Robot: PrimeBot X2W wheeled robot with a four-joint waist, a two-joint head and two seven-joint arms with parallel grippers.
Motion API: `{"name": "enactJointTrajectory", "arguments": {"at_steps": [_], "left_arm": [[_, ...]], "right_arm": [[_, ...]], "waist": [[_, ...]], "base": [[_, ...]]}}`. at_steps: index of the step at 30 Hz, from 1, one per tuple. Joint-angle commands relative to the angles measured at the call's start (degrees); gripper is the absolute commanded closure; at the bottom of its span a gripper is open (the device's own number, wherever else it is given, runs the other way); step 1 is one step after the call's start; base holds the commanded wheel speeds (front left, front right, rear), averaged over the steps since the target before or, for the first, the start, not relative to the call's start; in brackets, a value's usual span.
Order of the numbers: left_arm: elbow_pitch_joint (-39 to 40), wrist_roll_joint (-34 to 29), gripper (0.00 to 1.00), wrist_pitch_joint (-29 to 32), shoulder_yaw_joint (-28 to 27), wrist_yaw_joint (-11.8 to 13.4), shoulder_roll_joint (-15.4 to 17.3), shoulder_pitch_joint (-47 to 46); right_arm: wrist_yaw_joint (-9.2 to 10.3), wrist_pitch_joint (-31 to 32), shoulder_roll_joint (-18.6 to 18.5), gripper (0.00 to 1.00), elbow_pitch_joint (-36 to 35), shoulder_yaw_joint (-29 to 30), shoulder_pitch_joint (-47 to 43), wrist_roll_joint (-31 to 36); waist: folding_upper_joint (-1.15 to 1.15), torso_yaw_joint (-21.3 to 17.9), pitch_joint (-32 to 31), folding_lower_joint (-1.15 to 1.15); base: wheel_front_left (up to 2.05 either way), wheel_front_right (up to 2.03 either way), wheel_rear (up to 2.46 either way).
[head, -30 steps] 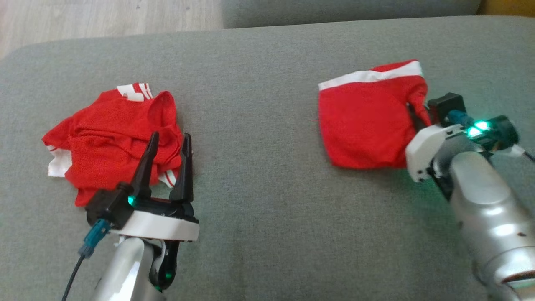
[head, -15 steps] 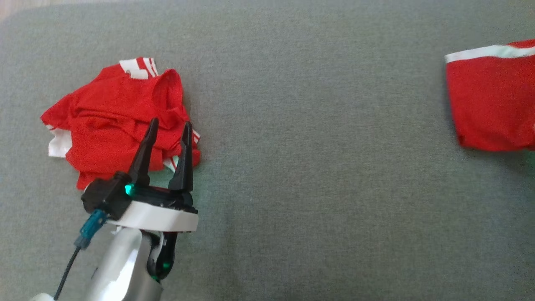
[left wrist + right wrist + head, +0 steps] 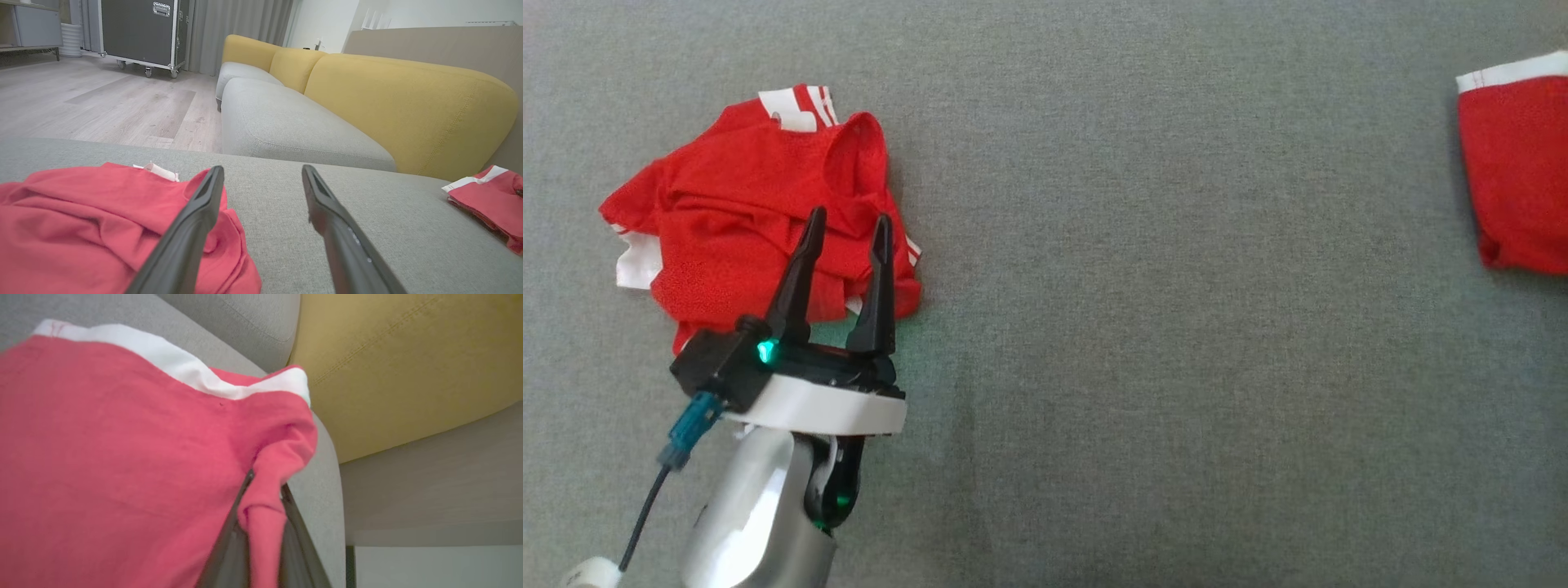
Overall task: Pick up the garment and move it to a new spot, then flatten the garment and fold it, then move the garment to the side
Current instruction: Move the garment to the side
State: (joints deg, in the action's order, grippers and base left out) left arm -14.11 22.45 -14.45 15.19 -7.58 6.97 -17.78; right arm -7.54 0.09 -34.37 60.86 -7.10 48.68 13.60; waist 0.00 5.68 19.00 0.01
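**Item 1, folded garment** (image 3: pixel 1515 163): red with a white band, lying flat at the far right of the grey sofa seat (image 3: pixel 1176 327). In the right wrist view its corner sits close to the seat's outer edge, with a yellow backrest (image 3: pixel 408 355) beyond.

**Item 2, right fingers** (image 3: pixel 296 559): closed narrow, pinching a bunched ridge of the folded garment's red cloth at that corner.

**Item 3, crumpled garment** (image 3: pixel 760 220): red with white stripes, heaped at the left of the seat, well apart from item 1.

**Item 4, left fingers** (image 3: pixel 876 278): spread wide, holding nothing, their tips over the near right edge of the crumpled heap. Whether they touch it cannot be told.

**Stage, judged:** setting the folded piece aside.

**Hazards, judged:**
- The grip takes one bunched corner only, so any drag or lift from there may peel the layers and undo the fold.
- Cloth caught between the fingers on release may trail after them.
- The piece lies near the seat's edge, and a further push outward may tip it off.
- The wide left fingers may snag the loose heap if lowered.
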Motion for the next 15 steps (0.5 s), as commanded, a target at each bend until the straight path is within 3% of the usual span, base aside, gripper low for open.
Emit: {"name": "enactJointTrajectory", "arguments": {"at_steps": [1, 2, 9, 15], "left_arm": [[1.8, 0.2, 0.0, -0.5, -1.4, 0.1, 1.6, -2.1], [1.7, 0.2, 0.0, -0.5, -1.4, 0.1, 1.6, -2.2], [1.1, 0.2, 0.0, -0.5, -2.0, 0.1, 1.4, -1.8], [1.0, -0.4, 0.0, -0.5, -4.1, 0.1, 0.8, 0.0]], "right_arm": [[0.05, -0.3, -1.3, 0.43, -2.1, 0.1, -0.3, 0.7], [0.05, -0.4, -1.2, 0.0, -2.5, 0.9, -0.5, 1.2], [0.05, -0.5, 1.6, 0.0, -5.6, 6.5, -2.2, 4.3], [0.05, -4.6, 9.3, 0.0, -10.0, 12.1, -3.2, 3.4]], "waist": [[0.0, 0.0, 0.0, -0.01], [0.0, 0.0, 0.0, -0.01], [0.0, -0.5, -2.3, -0.01], [0.0, -2.0, -7.5, -0.01]], "base": [[0.0, 0.0, 0.0], [0.0, 0.0, 0.0], [0.0, 0.0, 0.0], [0.0, 0.0, 0.0]]}}
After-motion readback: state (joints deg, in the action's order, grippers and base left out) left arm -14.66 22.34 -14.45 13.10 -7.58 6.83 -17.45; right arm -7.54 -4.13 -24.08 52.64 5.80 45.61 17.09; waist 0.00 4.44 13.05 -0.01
